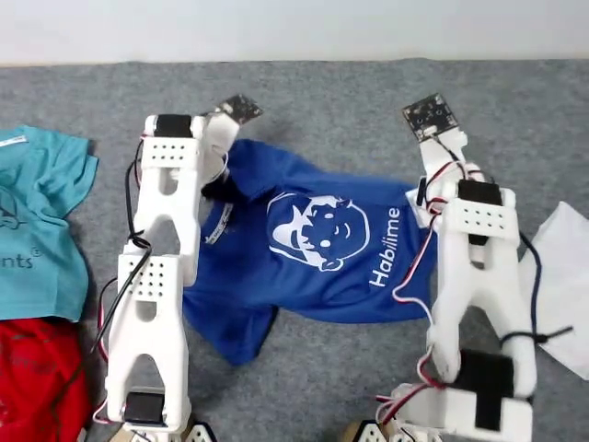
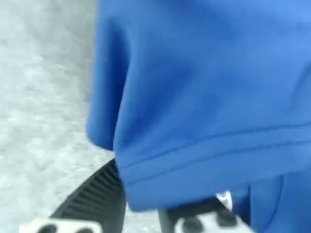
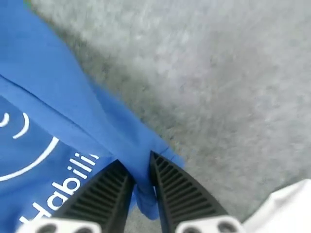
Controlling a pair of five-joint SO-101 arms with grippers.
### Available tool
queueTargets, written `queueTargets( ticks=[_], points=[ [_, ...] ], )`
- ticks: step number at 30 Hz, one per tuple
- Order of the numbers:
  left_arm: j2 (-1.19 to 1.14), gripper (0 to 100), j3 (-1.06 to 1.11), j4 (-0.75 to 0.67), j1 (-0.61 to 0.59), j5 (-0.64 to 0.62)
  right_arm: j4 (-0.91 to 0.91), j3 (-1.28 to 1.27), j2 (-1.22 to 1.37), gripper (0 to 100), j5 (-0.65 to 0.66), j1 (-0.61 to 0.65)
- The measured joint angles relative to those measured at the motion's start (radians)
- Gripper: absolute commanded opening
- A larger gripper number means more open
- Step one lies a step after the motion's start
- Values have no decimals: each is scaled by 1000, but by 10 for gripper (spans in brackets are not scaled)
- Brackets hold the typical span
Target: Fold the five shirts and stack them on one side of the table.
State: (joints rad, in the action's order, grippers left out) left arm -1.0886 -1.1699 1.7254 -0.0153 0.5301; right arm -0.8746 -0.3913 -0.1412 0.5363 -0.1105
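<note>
The blue shirt (image 1: pixel 313 267) lies spread, print up, in the middle of the grey table (image 1: pixel 350 92) between both arms; the right gripper (image 3: pixel 137 162) pinches its hem beside the lettering, fingers pressed on the cloth; the left gripper (image 2: pixel 143 199) grips a fold at the opposite edge, cloth draped over its fingertips; a teal shirt (image 1: pixel 37 230) and a red shirt (image 1: pixel 37 378) lie beyond the left arm, a white shirt (image 1: pixel 561 276) beyond the right.
</note>
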Motion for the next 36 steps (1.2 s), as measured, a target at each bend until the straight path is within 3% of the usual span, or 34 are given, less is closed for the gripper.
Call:
queueTargets(
  ticks=[12,20,27,36],
  points=[
    [453,2,-74,3,60,-189,-54,0,-379,10,0,0],
    [804,4,-75,3,81,-209,-54,0,-621,10,2,-8],
    [1076,4,-77,-38,81,-209,-55,8,-801,10,3,-86],
    [1321,4,-84,9,81,-210,-321,106,-993,10,3,-97]
  ],
)
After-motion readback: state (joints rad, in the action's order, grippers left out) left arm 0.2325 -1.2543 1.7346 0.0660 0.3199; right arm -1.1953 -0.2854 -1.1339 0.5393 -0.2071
